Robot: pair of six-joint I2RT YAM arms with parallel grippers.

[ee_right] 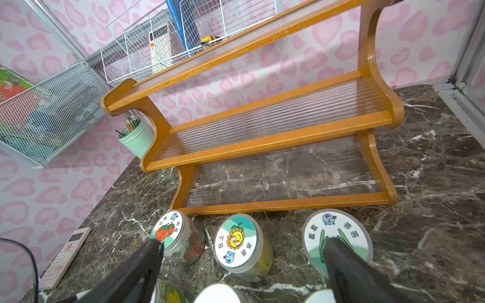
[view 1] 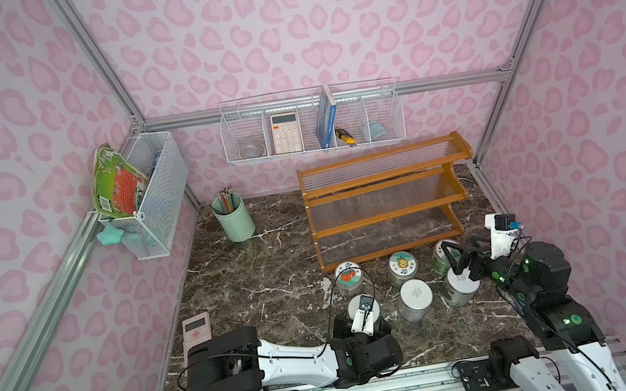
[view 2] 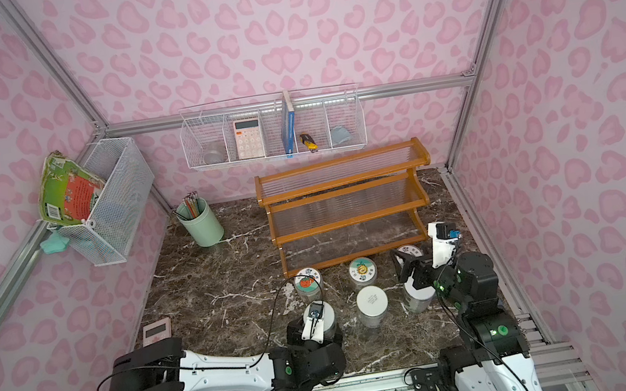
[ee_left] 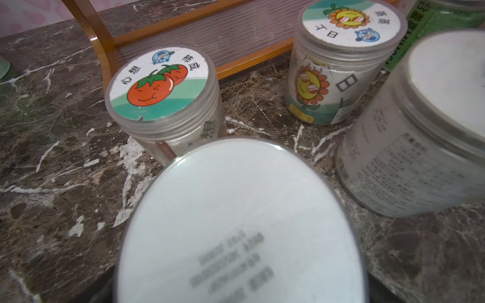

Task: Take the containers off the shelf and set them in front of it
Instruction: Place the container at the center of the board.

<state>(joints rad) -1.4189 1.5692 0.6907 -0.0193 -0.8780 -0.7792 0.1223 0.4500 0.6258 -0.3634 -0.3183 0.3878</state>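
The shelf (view 1: 389, 213) (view 2: 349, 222) (ee_right: 275, 141) stands bare at the back right. Several containers stand on the marble just in front of it. Nearest the shelf are a tomato-lid jar (view 1: 348, 275) (ee_left: 160, 84), a sunflower-lid jar (view 1: 402, 264) (ee_right: 237, 241) and a green-lid jar (view 1: 438, 259) (ee_right: 338, 225). Closer in are white-lid jars, the middle one (view 1: 415, 294) standing free. My left gripper (view 1: 361, 321) is right over a white-lid jar (ee_left: 236, 210); its fingers are open. My right gripper (ee_right: 244, 244) (view 1: 462, 262) is open above another white-lid jar (view 1: 459, 288).
A mint-green pencil cup (view 1: 234, 221) stands at the back left. A pink calculator (view 1: 196, 331) lies by the left wall. White wire baskets (view 1: 312, 129) (view 1: 151, 191) hang on the walls above the table.
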